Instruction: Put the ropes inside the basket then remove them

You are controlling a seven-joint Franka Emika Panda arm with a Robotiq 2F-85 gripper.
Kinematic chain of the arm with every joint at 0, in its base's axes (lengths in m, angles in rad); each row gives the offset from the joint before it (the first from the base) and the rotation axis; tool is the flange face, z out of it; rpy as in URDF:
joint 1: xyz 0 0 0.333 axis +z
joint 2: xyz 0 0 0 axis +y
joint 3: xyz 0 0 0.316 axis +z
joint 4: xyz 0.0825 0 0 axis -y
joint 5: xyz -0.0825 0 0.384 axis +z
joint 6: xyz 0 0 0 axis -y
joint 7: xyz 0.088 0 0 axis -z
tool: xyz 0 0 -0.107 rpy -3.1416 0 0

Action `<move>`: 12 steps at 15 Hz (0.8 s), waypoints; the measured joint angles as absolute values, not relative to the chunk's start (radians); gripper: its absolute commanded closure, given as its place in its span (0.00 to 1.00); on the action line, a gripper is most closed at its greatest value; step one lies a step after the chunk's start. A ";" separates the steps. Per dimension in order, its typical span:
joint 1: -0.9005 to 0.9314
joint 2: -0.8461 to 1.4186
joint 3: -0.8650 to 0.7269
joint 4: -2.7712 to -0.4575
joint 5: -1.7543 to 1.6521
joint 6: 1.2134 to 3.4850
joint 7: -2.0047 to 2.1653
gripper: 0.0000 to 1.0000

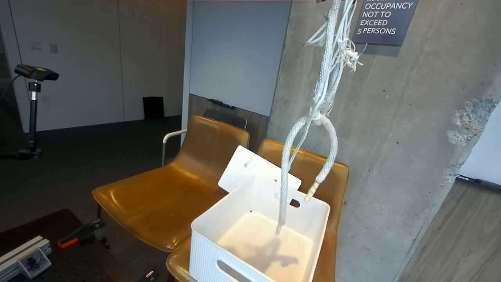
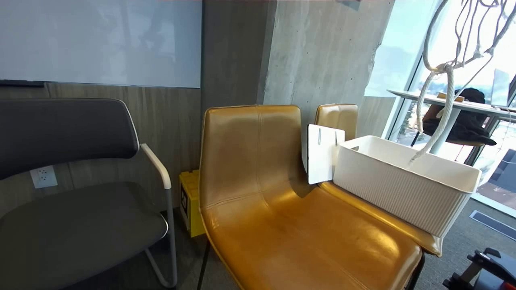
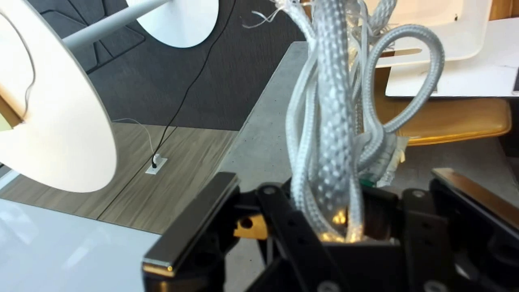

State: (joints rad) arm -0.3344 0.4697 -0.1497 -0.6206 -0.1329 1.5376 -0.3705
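Held in the gripper [image 3: 341,198]: ropes [image 3: 334,105], gathered as a bundle between the jaws. Jaws brought in around the bundle, one to each side; gripper shut, with no measurable gap. Close to the palm, several thin cords folded back. Just ahead of the jaws, one slack loop standing out from the bundle.

Below the gripper, in both exterior views: ropes hanging in mid-air over the basket [image 1: 211,243]. Nearest the tool, thin cords with frayed ends; farther down, a thick cord looped into two hanging legs. Tip of the longer leg over the basket's mouth, with a shadow on the basket's floor. Tip of the shorter leg higher. Level of either tip relative to the rim: impossible to tell.

Under the ropes and lower than the tool: basket, mouth upward, on a chair [image 1: 338,168]. Behind the basket, before that chair's back: panel [image 2: 320,155]. Beside that chair, also lower than the tool: second chair [image 2: 254,161]. Left of the gripper in the wrist view, well apart: table [image 3: 69,121].
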 measured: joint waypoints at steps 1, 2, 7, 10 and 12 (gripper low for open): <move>-0.345 0.490 -0.149 -0.609 -0.120 1.527 -0.375 1.00; -0.355 0.505 -0.148 -0.603 -0.106 1.519 -0.377 1.00; -0.374 0.534 -0.139 -0.607 -0.025 1.461 -0.375 1.00; -0.359 0.519 -0.124 -0.610 -0.005 1.426 -0.368 1.00; -0.345 0.508 -0.121 -0.625 -0.005 1.422 -0.368 1.00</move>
State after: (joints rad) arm -0.3447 0.5076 -0.1207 -0.6251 -0.0045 1.4225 -0.3679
